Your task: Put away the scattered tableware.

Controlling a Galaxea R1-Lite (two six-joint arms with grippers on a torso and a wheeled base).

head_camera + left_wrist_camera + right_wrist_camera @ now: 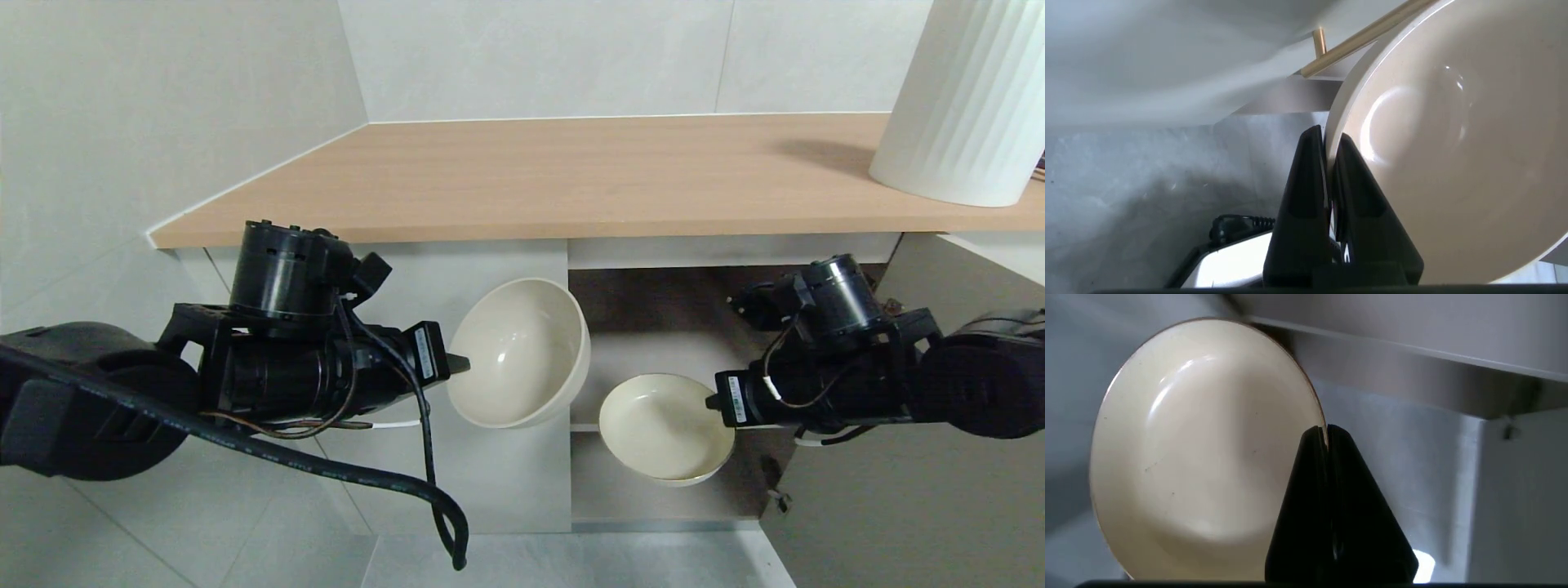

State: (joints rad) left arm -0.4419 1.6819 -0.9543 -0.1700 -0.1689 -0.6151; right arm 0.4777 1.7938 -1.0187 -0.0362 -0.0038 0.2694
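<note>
Clamped by left end effector (462, 363): deep bowl (522, 351); by right end effector (711, 401): shallow bowl (663, 426). Advised: level entry into cabinet (653, 314), under counter (571, 175) edge.

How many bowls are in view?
2. The larger bowl is pinched by its rim in the left end effector; the smaller bowl in the right end effector, before the open cabinet. More may be hidden inside.

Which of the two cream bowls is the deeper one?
The bowl clamped by the left gripper; the dish in the right gripper is shallower.
</note>
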